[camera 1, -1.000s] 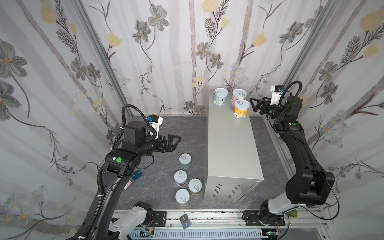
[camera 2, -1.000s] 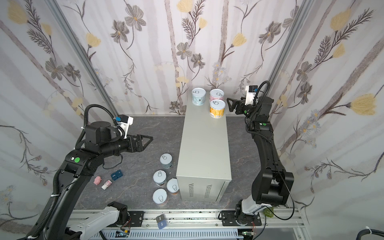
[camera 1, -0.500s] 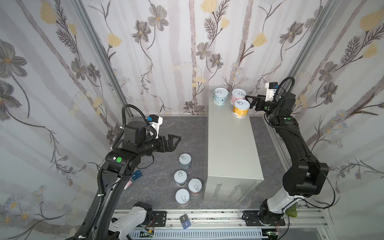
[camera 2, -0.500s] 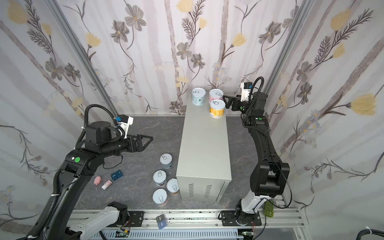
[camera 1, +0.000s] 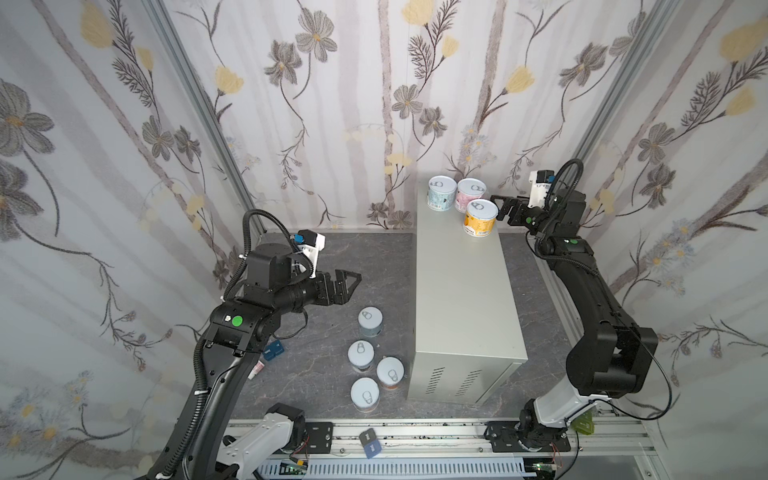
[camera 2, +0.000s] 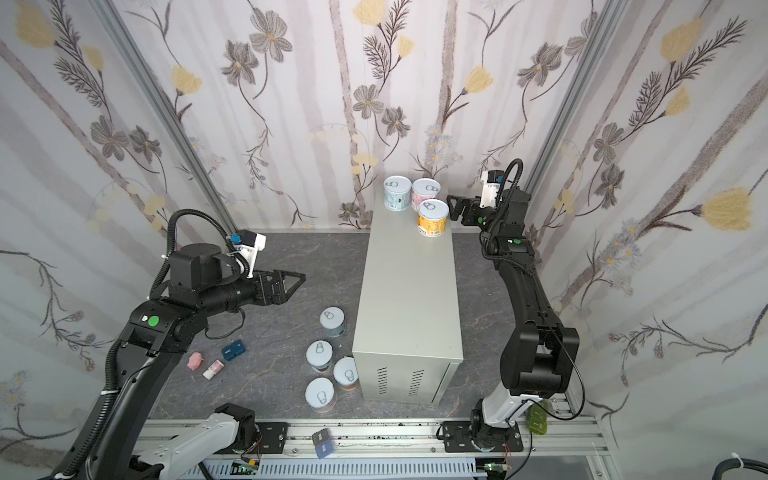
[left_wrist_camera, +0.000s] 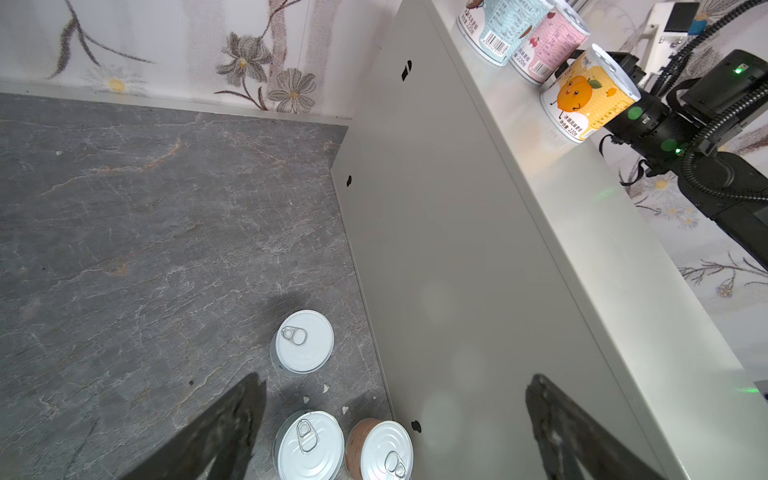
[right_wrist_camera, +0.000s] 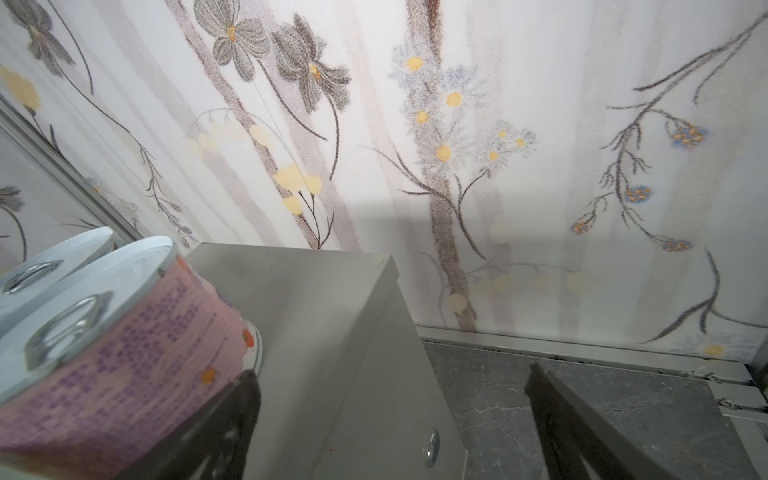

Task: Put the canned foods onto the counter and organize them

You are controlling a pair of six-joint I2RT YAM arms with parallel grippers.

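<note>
3 cans (camera 1: 480, 216) cluster at the counter's (camera 1: 461, 291) far end, 4 on the floor (camera 1: 332, 257); left gripper (camera 1: 353, 286) and right gripper (camera 1: 500, 207) gape empty.

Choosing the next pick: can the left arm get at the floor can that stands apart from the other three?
Probably yes. Its open fingers hang well above and to one side of that can with nothing between; the other cans and the counter stand clear of it.
</note>
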